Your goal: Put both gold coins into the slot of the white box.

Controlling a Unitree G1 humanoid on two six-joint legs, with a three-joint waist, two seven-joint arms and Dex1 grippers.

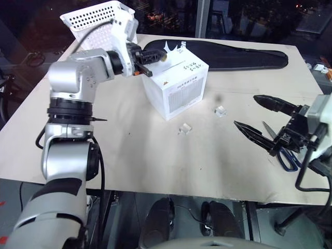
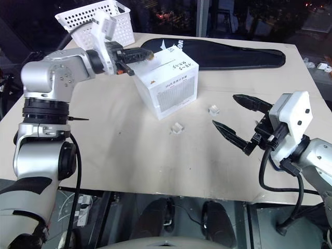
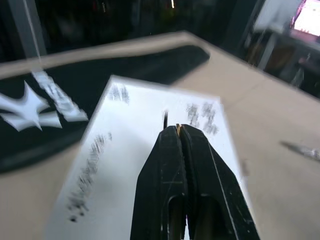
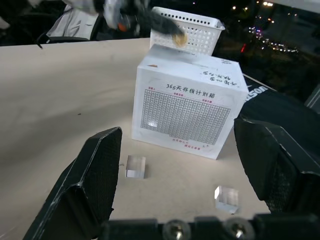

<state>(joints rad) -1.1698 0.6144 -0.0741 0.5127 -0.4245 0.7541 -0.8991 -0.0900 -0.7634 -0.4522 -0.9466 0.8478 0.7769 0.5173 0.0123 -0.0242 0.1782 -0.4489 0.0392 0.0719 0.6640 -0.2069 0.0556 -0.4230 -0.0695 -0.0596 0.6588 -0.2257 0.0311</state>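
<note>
The right gripper (image 2: 233,111) hangs nearest, over the near right part of the table (image 1: 129,155), jaws spread wide and holding nothing; I judge it parked clear so the other arm can work. Under it lie blue-handled scissors (image 1: 285,155). Between it and the box, 2 small clear cases (image 4: 135,167) sit apart on the bare surface, both looking empty.

Further out stands the white box (image 2: 168,85), turned corner-on, its printed grid panel facing the robot. The left gripper (image 1: 155,58) reaches level over the box's upper face, jaws pressed shut on 1 gold coin (image 4: 178,37), held edge-on, presumably so it can drop through the slot (image 3: 165,119). I cannot see the 2nd coin, so I cannot tell where it is.

The left wrist view gives what the head views cannot: the slot as a thin dark line just beyond the fingertips, with a sliver of gold between them. The right wrist view shows the coin's round face.

Beyond lie a black bag (image 1: 228,57) and a white basket (image 1: 98,21)
</note>
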